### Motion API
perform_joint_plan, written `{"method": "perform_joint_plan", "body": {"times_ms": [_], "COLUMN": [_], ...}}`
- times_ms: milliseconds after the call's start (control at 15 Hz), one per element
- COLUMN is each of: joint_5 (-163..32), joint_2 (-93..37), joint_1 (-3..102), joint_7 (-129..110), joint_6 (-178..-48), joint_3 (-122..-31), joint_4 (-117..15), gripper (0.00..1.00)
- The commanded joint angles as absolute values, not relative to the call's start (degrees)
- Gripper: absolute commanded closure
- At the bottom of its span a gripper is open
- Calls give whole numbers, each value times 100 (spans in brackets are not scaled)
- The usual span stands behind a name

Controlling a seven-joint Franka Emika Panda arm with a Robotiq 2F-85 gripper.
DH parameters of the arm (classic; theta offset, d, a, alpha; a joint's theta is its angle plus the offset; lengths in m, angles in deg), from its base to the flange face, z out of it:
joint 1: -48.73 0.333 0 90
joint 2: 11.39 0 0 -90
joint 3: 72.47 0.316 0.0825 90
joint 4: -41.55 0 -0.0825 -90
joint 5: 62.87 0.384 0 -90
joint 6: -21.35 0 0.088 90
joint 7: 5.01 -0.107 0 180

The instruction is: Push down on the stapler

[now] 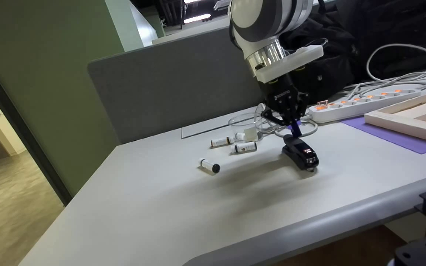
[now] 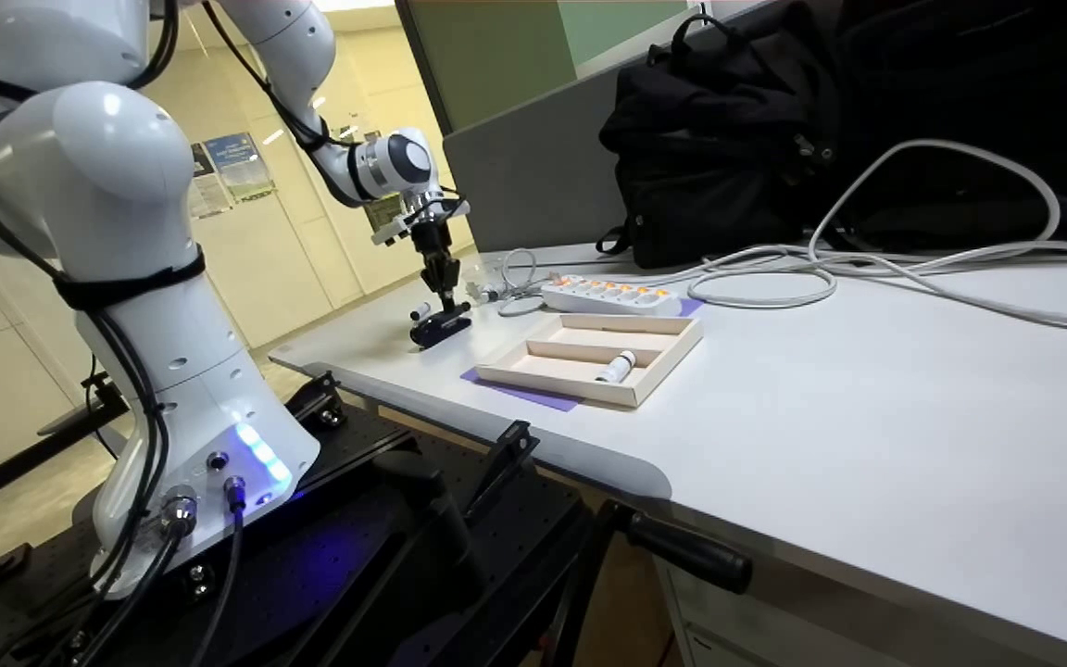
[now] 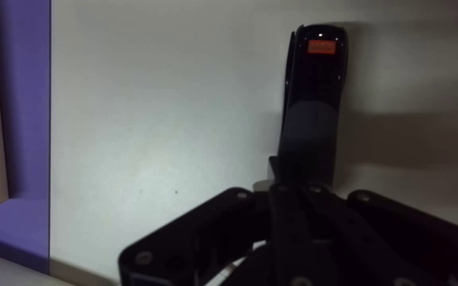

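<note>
Because the stapler (image 1: 301, 153) lies on the surface (image 1: 154, 199) with one end just beneath the pressed-together jaws and its long axis running from them toward its red mark (image 3: 321, 46), we would push straight down.

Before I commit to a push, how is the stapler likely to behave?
The stapler may skid: its red-marked end stands unbraced on a smooth-looking table. Its shiny top could let the gripper slip. Rolling seems unlikely, since it sits upright on its base.
</note>
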State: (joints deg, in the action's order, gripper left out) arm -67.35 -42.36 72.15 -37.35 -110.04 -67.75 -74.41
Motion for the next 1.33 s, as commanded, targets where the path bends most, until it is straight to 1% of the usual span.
{"method": "perform_joint_plan", "body": {"times_ms": [0, 600, 867, 1267], "joint_5": [-6692, -6569, -6477, -6204], "joint_2": [-4531, -5170, -4997, -4553], "joint_1": [7148, 7128, 7064, 6858], "joint_7": [-3578, -3236, -3163, -2865], "joint_6": [-10874, -10365, -10076, -9296], "joint_3": [-6738, -6694, -6716, -6677], "joint_4": [-7316, -7072, -6843, -6385], "gripper": [100, 100, 100, 100]}}
